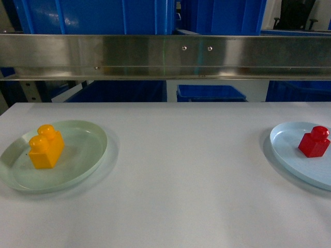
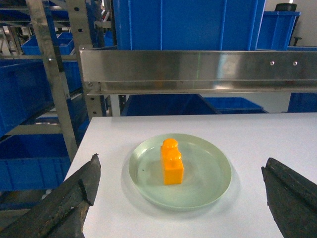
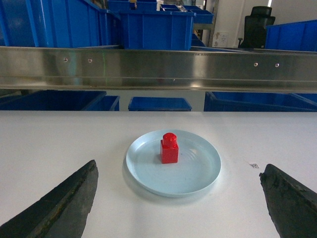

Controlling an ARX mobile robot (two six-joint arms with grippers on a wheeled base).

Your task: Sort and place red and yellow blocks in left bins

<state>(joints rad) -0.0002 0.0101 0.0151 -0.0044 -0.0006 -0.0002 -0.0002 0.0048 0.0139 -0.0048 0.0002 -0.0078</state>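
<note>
The orange-yellow two-stud block [image 1: 46, 147] stands on a pale green plate [image 1: 77, 170] at the table's left. The small red block [image 1: 314, 142] stands on a pale blue plate [image 1: 287, 150] at the right edge. Neither gripper shows in the head view. In the left wrist view my left gripper [image 2: 181, 166] is open, short of the yellow block [image 2: 171, 162], jaws wide apart. My right gripper [image 3: 178, 167] is likewise open, short of the red block [image 3: 169, 148]. Big blue bins [image 2: 188, 25] sit beyond the table, and more bins [image 2: 25, 89] fill the rack at the left.
A steel rail [image 1: 165, 54] crosses just beyond the table's far edge. A metal rack upright [image 2: 52, 79] stands off the table's left corner [image 2: 94, 121]. Lower blue crates [image 1: 209, 93] show under the rail. An office chair [image 3: 257, 25] is at the far right.
</note>
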